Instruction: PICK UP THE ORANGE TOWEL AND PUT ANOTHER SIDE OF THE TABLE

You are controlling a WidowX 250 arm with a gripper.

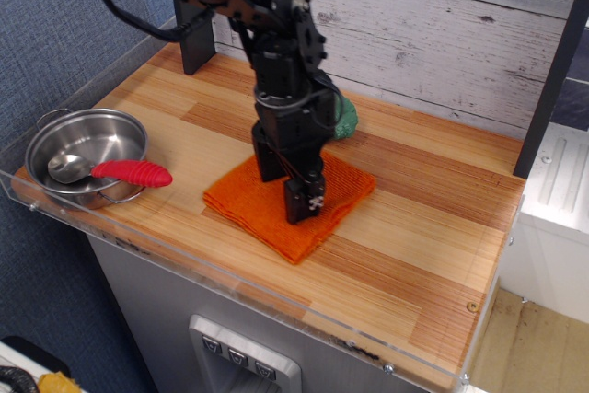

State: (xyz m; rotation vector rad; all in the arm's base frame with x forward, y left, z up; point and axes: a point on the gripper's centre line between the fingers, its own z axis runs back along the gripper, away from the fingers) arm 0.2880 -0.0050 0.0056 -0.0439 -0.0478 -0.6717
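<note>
**Gripper on towel, mid-table**

The gripper (302, 202) is pressed onto the orange towel (267, 211); jaw opening cannot be told. The towel lies flat near the table (414, 236) centre. 1 steel pot (85, 156) sits far left. Whitewashed plank wall (442, 25) behind.

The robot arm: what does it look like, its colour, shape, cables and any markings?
The arm is all black, built of blocky jointed segments. A black cable loops from its upper part. Its narrow black claw carries a small white marking near the tip.
</note>
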